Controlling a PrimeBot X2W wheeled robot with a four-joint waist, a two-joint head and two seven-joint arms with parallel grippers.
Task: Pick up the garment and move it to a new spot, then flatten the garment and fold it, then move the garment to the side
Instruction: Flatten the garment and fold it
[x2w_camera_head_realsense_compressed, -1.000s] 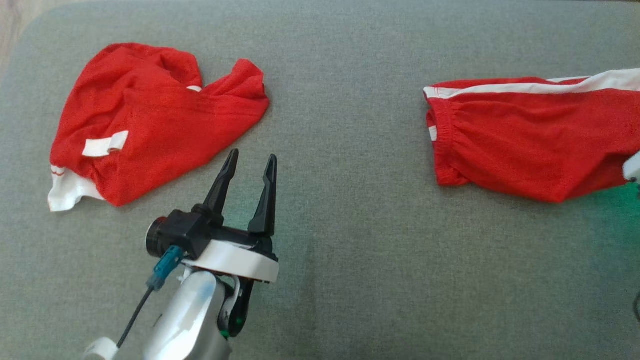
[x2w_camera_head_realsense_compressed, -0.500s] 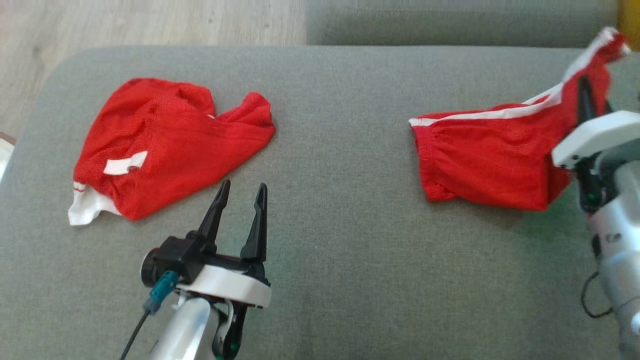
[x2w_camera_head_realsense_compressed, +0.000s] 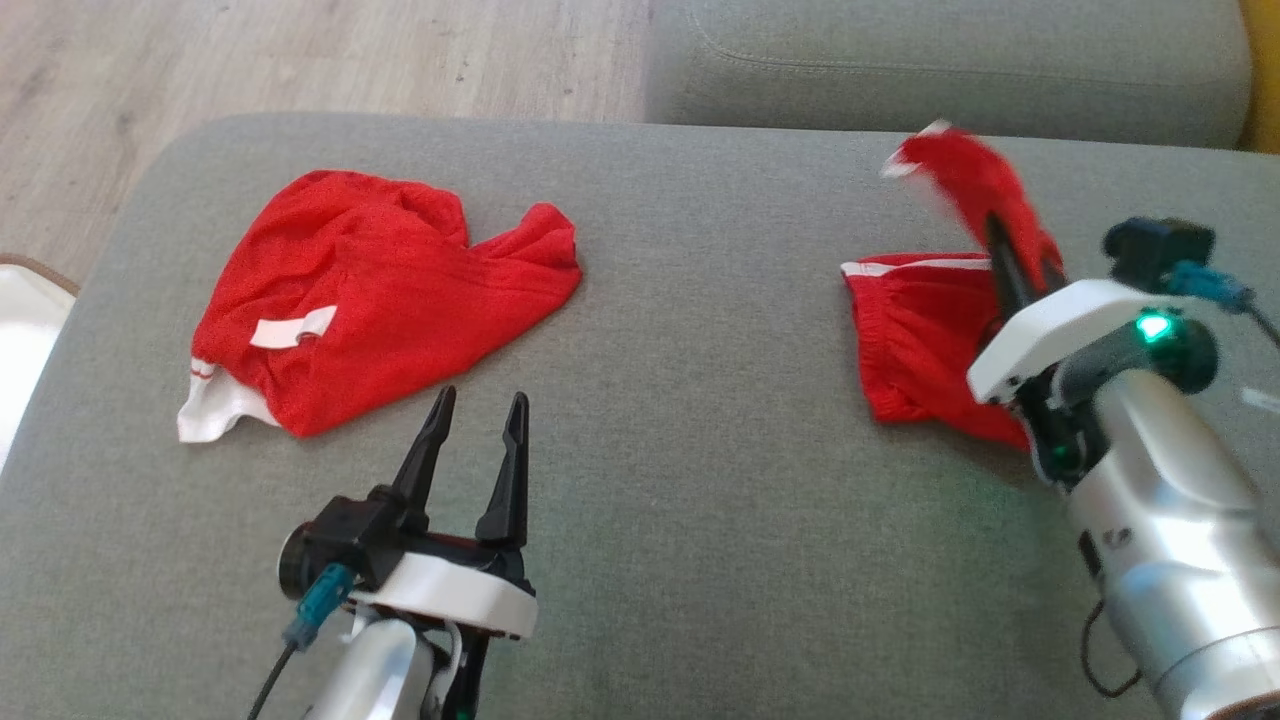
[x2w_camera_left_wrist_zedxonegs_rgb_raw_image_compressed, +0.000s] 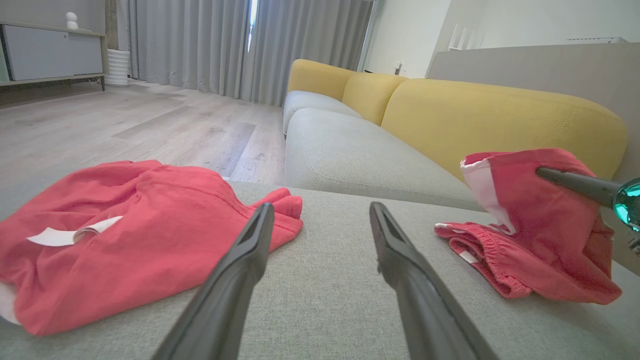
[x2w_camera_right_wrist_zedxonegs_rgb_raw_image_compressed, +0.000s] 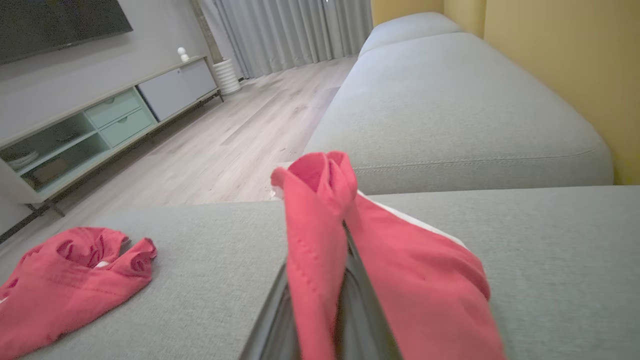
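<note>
At upper left on grey cushion (x2w_camera_head_realsense_compressed: 680, 480), second red garment (x2w_camera_head_realsense_compressed: 380, 290), crumpled, near left gripper (x2w_camera_head_realsense_compressed: 478, 412), spread wide, empty. At right, red shorts (x2w_camera_head_realsense_compressed: 915, 340), white-trimmed end lifted, clamped in right gripper (x2w_camera_head_realsense_compressed: 1005, 250).

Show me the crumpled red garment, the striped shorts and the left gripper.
crumpled red garment (x2w_camera_head_realsense_compressed: 390, 290), head view: cloth's middle.
striped shorts (x2w_camera_head_realsense_compressed: 915, 340), head view: flat part.
left gripper (x2w_camera_head_realsense_compressed: 481, 396), head view: between fingertips.

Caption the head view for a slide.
Shut right gripper holds one end of red white-striped shorts raised above grey fabric cushion; open left gripper hovers near crumpled red white-trimmed garment.
</note>
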